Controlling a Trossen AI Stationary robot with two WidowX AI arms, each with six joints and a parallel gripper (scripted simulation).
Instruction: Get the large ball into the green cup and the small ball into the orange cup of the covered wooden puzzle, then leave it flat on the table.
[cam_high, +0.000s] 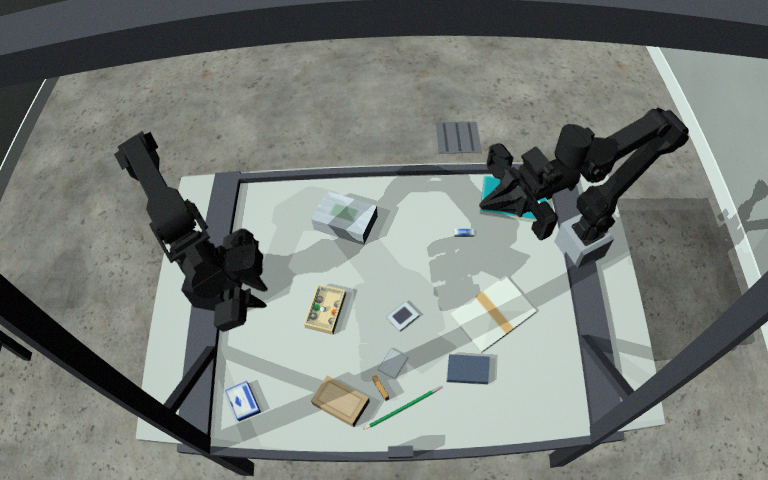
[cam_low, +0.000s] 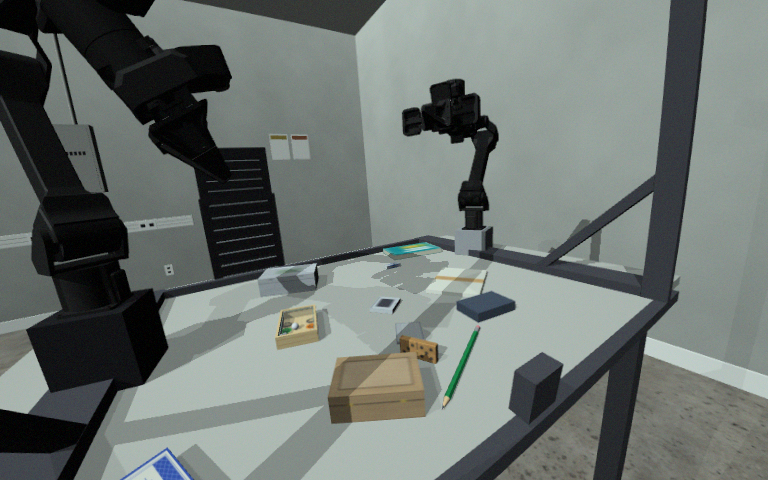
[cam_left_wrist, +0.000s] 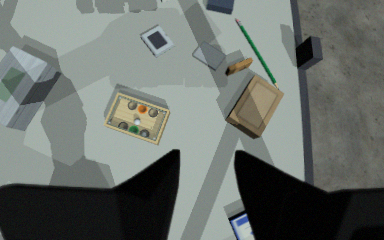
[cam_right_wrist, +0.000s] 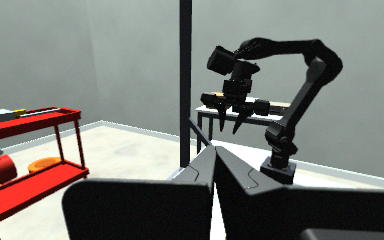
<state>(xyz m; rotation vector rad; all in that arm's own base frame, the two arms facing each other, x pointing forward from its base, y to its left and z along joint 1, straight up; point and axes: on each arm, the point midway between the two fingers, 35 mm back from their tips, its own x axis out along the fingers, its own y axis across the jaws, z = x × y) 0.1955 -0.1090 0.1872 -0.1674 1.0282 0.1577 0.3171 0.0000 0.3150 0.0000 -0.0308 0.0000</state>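
Exterior: ball inside wooden puzzle (cam_high: 339, 290) (cam_low: 297, 340) (cam_left_wrist: 132, 137)

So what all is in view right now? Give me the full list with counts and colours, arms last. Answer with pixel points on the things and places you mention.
Ball puzzle (cam_high: 330, 325) (cam_low: 297, 340) (cam_left_wrist: 134, 136): one, pale wood, nearer the left arm
Ball in it (cam_high: 322, 309) (cam_low: 295, 326) (cam_left_wrist: 137, 121): one white seen, near the green cup
Wooden box (cam_high: 339, 400) (cam_low: 376, 373) (cam_left_wrist: 256, 105): one, brown, beside the domino
Domino (cam_high: 380, 387) (cam_low: 419, 349) (cam_left_wrist: 239, 66): one, orange-brown, on edge
Pencil (cam_high: 403, 407) (cam_low: 461, 365) (cam_left_wrist: 256, 52): one, green, beside the box
Notebook (cam_high: 472, 329) (cam_low: 447, 288): one, cream, orange band
Dark block (cam_high: 468, 368) (cam_low: 485, 306): one, blue, near the notebook
Card box (cam_high: 242, 400): one, blue and white, table corner
Cart (cam_right_wrist: 45, 187): one, red, off the table
Left gripper (cam_high: 265, 296) (cam_left_wrist: 207, 157): one, black, open
Right gripper (cam_high: 481, 208) (cam_right_wrist: 216, 147): one, black, shut
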